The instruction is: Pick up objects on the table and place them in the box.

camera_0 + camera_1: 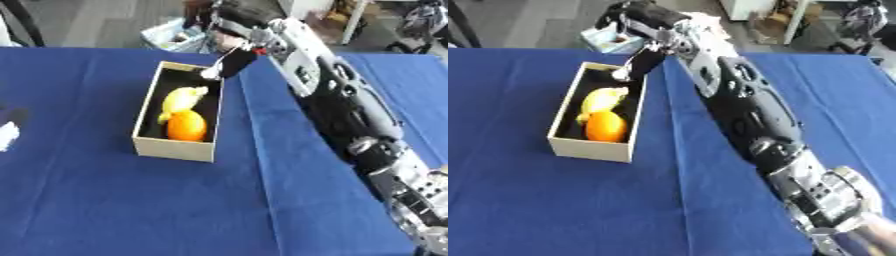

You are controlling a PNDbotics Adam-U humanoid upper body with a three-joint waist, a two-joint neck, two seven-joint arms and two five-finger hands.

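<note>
An open cardboard box (pixel 174 148) stands on the blue table, left of centre. Inside lie a yellow fruit (pixel 181 99) and, nearer me, an orange (pixel 186 126). My right arm reaches across from the lower right to the box's far right corner. There my right hand (pixel 234 63) hangs over the rim with straight fingers pointing nearly level over the box and a pale tip at their end; I see nothing held in it. A small dark and white part of my left hand (pixel 7 131) shows at the left edge of the left eye view.
The blue cloth (pixel 131 210) covers the whole table, with a fold running down it right of the box. Beyond the far edge stand a pale bin (pixel 175 35) and other clutter on the floor.
</note>
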